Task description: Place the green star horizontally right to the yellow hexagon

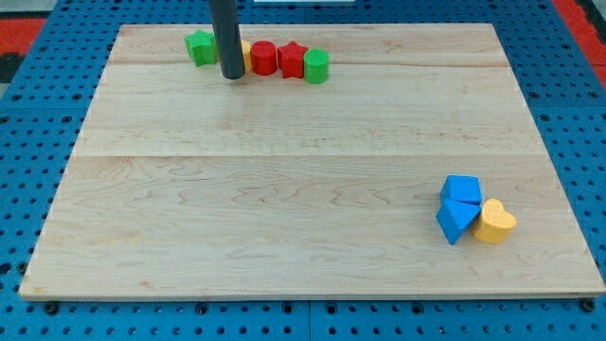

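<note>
The green star lies at the view's top left, at the left end of a row of blocks. My tip stands just right of it and slightly below the row. The rod hides most of a yellow block, which shows only as a sliver at the rod's right edge; its shape cannot be made out. The green star and the yellow block sit close on either side of the rod.
Right of the yellow sliver run a red cylinder, a red star and a green cylinder. At the view's lower right sit a blue cube-like block, a blue triangle and a yellow heart. The wooden board lies on a blue pegboard.
</note>
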